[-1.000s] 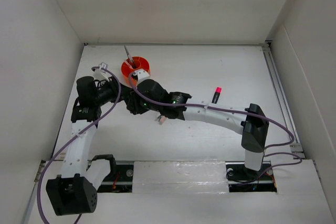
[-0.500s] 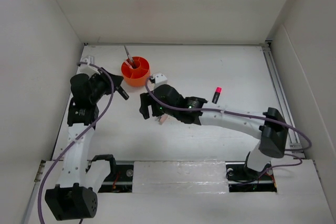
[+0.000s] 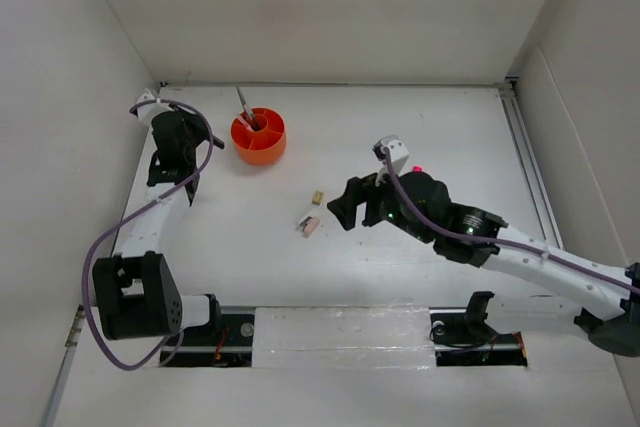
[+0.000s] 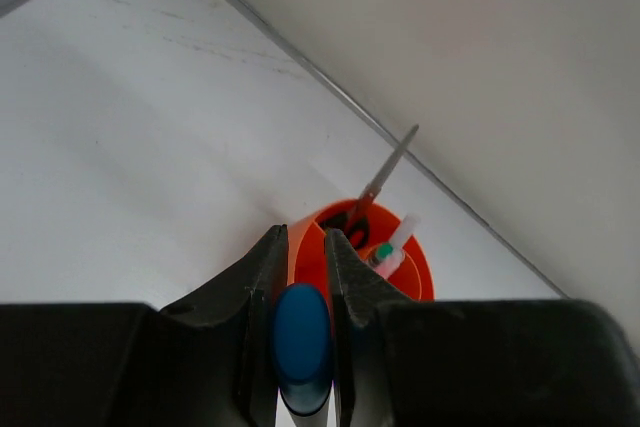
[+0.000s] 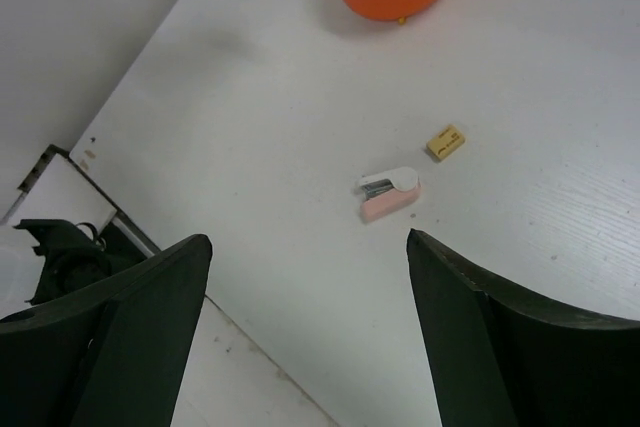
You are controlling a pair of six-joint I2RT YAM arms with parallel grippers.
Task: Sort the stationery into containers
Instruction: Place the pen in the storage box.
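Observation:
My left gripper point(image 4: 304, 239) point(image 3: 192, 143) is shut on a black marker with a blue cap point(image 4: 302, 342); it hangs at the far left, short of the orange tub point(image 4: 412, 269) point(image 3: 258, 138). Scissors point(image 4: 386, 179) point(image 3: 243, 102) and some pens point(image 4: 392, 248) stand in the tub. My right gripper point(image 5: 308, 237) point(image 3: 341, 211) is open and empty over the middle of the table. Ahead of it lie a small pink and white piece point(image 5: 390, 193) point(image 3: 309, 225) and a tan eraser point(image 5: 446, 141) point(image 3: 317, 197). The pink cap of a marker point(image 3: 414, 165) peeks out behind the right arm.
White walls enclose the table on the left, back and right. A metal rail point(image 3: 530, 162) runs along the right edge. The near edge point(image 5: 150, 247) with a black mount point(image 5: 60, 252) lies under the right gripper's left finger.
My right gripper has opened and pulled back from the tub toward the right. My left arm has swung to the far left, the marker still in its grip.

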